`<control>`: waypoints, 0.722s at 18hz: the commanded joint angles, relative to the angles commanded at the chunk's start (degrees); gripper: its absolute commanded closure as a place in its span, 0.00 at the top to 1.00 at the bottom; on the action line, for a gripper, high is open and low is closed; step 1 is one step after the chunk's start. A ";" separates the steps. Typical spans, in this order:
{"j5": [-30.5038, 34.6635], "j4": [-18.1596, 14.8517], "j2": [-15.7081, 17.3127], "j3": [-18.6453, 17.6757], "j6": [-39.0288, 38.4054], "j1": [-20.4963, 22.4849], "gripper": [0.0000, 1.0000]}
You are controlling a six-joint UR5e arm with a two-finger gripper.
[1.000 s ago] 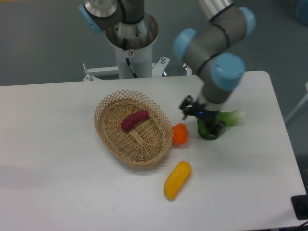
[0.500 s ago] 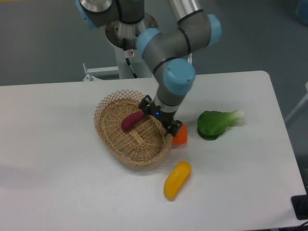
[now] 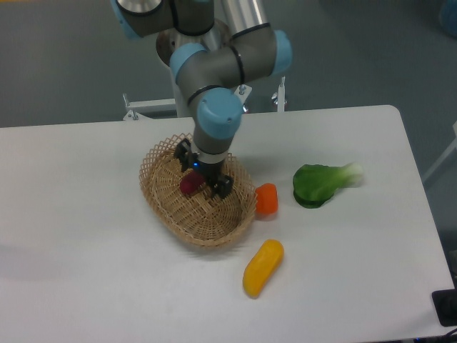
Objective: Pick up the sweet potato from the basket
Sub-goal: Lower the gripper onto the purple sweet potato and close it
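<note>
The claw hangs low inside the basket, directly over the potato. Its jaws stand wide apart. Only the left end of the potato shows, a dark red stub beneath the claw, lying in the half of the basket nearer the table's far edge.

Risks, judged from this position:

1. Off-centre grip. The potato is smooth and tapered; a bite near 1 end could squeeze it out sideways, or let it tilt and drop on lifting.
2. Snagging. The fingers sit close to the woven floor and the lattice rim. A tip caught in the weave could drag or lift the whole basket, which looks light.
3. Collision. The orange piece sits just beside the basket's right rim; a shifted basket would push it. The yellow pepper nearer the front edge and the greens toward the right edge lie well apart and seem safe.

A straight vertical lift appears the safer course.
</note>
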 joint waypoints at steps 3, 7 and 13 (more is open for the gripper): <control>0.18 0.17 0.26 -1.67 0.00 -0.09 1.00; 1.58 1.58 -0.44 -1.76 -0.09 -0.44 1.00; 2.99 2.99 -1.14 -2.81 -0.87 -0.97 0.72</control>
